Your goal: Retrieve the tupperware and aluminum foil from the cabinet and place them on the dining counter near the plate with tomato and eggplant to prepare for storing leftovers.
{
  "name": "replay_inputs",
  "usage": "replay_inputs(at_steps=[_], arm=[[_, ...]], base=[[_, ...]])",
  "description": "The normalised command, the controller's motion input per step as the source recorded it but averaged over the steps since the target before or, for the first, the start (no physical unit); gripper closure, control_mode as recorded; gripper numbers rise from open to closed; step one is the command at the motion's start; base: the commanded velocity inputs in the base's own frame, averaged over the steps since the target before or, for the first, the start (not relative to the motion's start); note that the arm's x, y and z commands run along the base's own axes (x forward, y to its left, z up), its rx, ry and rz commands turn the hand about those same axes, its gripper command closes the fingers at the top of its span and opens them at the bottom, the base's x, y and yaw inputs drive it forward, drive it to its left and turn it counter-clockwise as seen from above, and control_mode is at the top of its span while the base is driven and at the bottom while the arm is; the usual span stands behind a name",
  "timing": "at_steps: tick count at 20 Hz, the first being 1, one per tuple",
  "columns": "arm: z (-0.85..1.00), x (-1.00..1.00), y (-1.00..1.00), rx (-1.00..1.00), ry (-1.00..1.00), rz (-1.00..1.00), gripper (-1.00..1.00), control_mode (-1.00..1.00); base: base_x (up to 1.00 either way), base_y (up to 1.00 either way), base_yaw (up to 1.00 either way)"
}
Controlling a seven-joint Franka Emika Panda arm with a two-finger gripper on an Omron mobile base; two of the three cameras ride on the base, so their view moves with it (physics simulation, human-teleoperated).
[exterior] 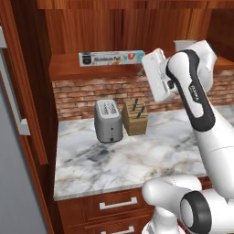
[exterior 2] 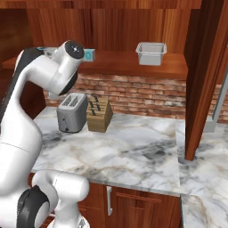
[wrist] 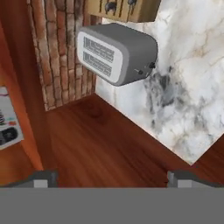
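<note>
The aluminum foil (exterior: pixel 111 58) lies lengthwise on the open shelf of the reddish-brown cabinet (exterior: pixel 91 71), above the toaster. Its end (exterior 2: pixel 89 54) peeks out behind my arm, and its printed face (wrist: pixel 8 120) sits at the left edge of the hand view. The tupperware (exterior 2: pixel 151 53) stands further right on the same shelf, with its lower part hidden by my arm in the left view. My white hand (exterior: pixel 156 75) hangs just right of the foil, in front of the shelf edge. My gripper (wrist: pixel 113 179) is open, with nothing between its fingertips (wrist: pixel 43 178). The dining counter and the plate are out of view.
A grey toaster (exterior: pixel 108 121) and a wooden knife block (exterior: pixel 135 118) stand against the brick wall on the marble counter (exterior: pixel 151 155). Drawers with silver handles (exterior: pixel 118 203) are below. A wooden upright (exterior 2: pixel 202 75) bounds the counter on the right, and a tall wooden panel (exterior: pixel 27 91) on the left.
</note>
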Motion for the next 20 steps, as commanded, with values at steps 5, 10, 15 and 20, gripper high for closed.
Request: replay_inputs(at_steps=[5, 10, 15, 20], arm=[[0.25, 0.34, -0.05, 0.30, 0.20, -0.13, -1.00, -1.00], [0.00, 0.37, -0.27, 0.17, 0.02, -0.08, -1.00, -1.00], [0.00, 0.42, -0.27, 0.08, 0.01, -0.07, -1.00, -1.00], [0.14, 0.40, -0.18, 0.01, 0.11, -0.02, -1.00, -1.00]], base=[[0.00, 0.00, 0.00], [0.00, 0.00, 0.00], [0.00, 0.00, 0.00], [0.00, 0.00, 0.00]])
